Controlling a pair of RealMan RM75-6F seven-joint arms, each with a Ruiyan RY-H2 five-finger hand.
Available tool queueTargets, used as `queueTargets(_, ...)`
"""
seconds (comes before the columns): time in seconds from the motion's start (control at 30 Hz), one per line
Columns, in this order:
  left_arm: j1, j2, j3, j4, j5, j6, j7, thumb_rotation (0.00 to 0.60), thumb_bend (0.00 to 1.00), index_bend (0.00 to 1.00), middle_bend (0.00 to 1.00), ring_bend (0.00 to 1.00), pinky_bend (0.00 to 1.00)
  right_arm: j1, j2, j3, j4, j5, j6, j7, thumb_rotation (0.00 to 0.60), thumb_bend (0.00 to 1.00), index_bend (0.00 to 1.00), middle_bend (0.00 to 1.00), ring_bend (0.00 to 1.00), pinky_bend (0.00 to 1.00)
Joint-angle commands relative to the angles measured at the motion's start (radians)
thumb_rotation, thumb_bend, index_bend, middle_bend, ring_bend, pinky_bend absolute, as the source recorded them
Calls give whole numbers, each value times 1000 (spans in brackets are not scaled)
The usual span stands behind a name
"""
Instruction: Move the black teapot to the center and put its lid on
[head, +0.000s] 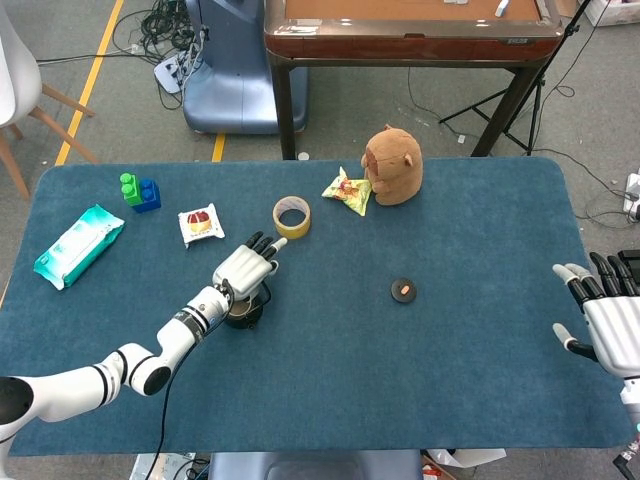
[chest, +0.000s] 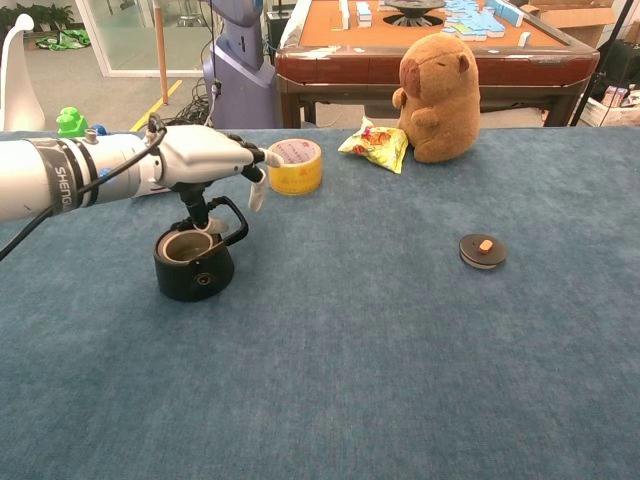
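The black teapot (head: 243, 313) (chest: 193, 262) stands lidless on the blue table, left of the middle, its wire handle raised. My left hand (head: 245, 268) (chest: 205, 155) hovers right over it with the fingers stretched toward the tape roll. The thumb points down by the handle and rim; I cannot tell whether it touches them. Nothing is gripped. The round black lid (head: 403, 290) (chest: 483, 250) with its orange knob lies flat right of the middle. My right hand (head: 610, 320) hovers at the table's right edge, fingers spread and empty; the chest view does not show it.
A yellow tape roll (head: 291, 216) (chest: 294, 165) sits just behind the teapot. A brown plush animal (head: 393, 165) (chest: 438, 85) and a yellow snack bag (head: 347, 190) (chest: 375, 143) are at the back. Further left lie a small packet (head: 201, 223), toy blocks (head: 139, 191) and a wipes pack (head: 78, 244).
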Motion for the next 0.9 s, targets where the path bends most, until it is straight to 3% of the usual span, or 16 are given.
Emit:
queueTargets(0.03, -4, -6, -1, 10, -4, -5, -7, 600, 290, 399, 16, 0, 0, 1, 3, 2, -3, 1, 0, -3, 600, 228, 170, 211, 15, 32)
queueTargets(0.4, -18, -9, -4, 23, -22, -40, -55, 600, 362, 456, 17, 0, 0, 2, 4, 4, -7, 6, -1, -9, 600, 227, 170, 211, 15, 32)
queueTargets(0.9, -16, 3, -4, 11, -5, -32, -119, 600, 358, 587, 108, 0, 0, -3, 5, 5, -12, 3, 9, -9, 600, 227, 170, 211, 15, 32)
